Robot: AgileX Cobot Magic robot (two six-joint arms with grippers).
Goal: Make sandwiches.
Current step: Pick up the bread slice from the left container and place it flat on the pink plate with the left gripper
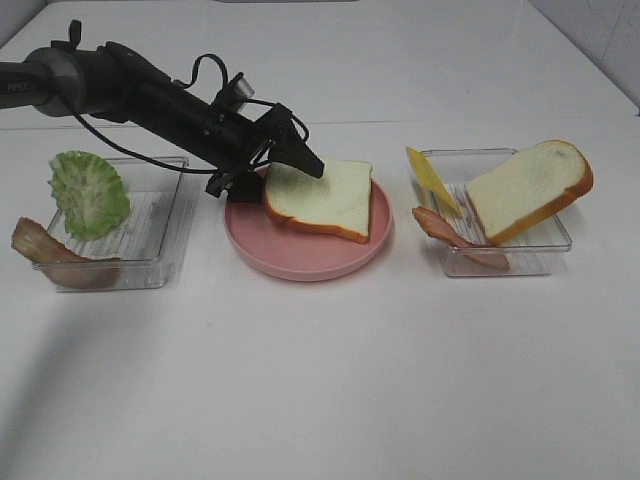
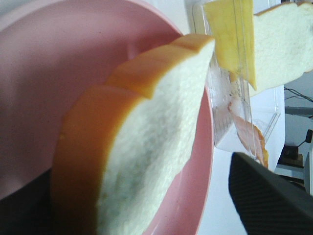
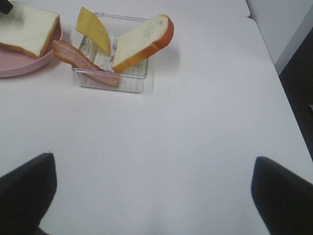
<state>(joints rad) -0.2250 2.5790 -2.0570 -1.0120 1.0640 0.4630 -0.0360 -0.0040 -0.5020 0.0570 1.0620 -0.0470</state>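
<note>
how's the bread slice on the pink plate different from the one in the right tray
The bread slice on the plate lies nearly flat on the pink plate. The bread slice in the tray leans steeply and rises above the rim of the clear tray. The plate slice is alone on its dish, while the tray slice shares its tray with a yellow cheese slice and a bacon strip. Both are white with an orange-brown crust.

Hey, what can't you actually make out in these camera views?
Exterior high: the left end effector covers one corner of the bread on the plate.
Left wrist: that bread is blurred up close and cut off by the frame edge.
Right wrist: the right end effector shows only fingertips, cut off by the edge; it is outside the exterior view.
</note>
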